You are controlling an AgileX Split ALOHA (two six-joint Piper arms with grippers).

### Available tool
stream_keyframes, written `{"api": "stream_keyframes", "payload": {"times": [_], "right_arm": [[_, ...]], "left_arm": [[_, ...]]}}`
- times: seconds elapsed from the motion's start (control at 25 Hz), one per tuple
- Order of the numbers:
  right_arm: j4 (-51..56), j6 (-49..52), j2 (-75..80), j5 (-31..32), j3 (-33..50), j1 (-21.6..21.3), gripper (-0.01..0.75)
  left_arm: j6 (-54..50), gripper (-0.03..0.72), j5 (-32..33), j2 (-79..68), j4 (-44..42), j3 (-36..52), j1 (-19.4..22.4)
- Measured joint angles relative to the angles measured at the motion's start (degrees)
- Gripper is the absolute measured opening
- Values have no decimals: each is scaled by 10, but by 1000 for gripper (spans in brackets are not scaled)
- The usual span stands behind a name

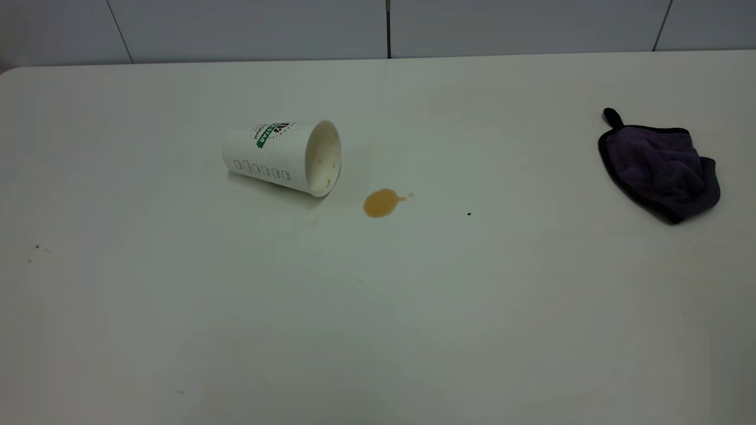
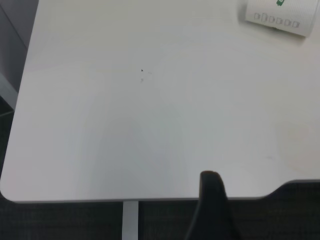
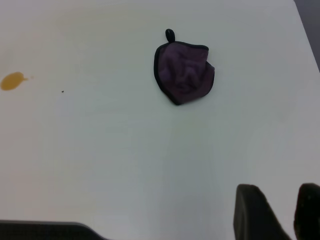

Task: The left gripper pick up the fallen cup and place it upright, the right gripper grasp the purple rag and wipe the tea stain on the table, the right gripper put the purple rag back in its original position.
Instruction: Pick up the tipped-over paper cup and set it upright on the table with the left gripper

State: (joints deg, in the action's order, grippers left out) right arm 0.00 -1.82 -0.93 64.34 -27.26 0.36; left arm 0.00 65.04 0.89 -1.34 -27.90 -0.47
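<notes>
cup [image 1: 282, 156] lay on its side left of centre on the tabletop [image 1: 378, 307], mouth facing right, inside empty, green logo unreadable. tea stain [image 1: 383, 202] just right. purple rag [image 1: 660, 165] far right. right claw [image 3: 280, 212] part open; left claw [image 2: 212, 205] spread.

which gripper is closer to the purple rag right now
Right. The right gripper is back at the table edge with the purple rag straight ahead in its view. The left gripper is at the cup's end, rag out of its view.
</notes>
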Motion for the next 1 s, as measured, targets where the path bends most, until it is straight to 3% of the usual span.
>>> {"api": "stream_keyframes", "payload": {"times": [0.16,0.44,0.88,1.0], "right_arm": [[0,0,0,0,0,0,238],[0,0,0,0,0,0,238],[0,0,0,0,0,0,238],[0,0,0,0,0,0,238]], "left_arm": [[0,585,-25,-53,-30,-33,0],[-3,583,-86,-272,-68,-115,0],[-4,657,-181,-580,-52,-235,-2],[-4,658,-221,-662,-48,-265,-22]]}}
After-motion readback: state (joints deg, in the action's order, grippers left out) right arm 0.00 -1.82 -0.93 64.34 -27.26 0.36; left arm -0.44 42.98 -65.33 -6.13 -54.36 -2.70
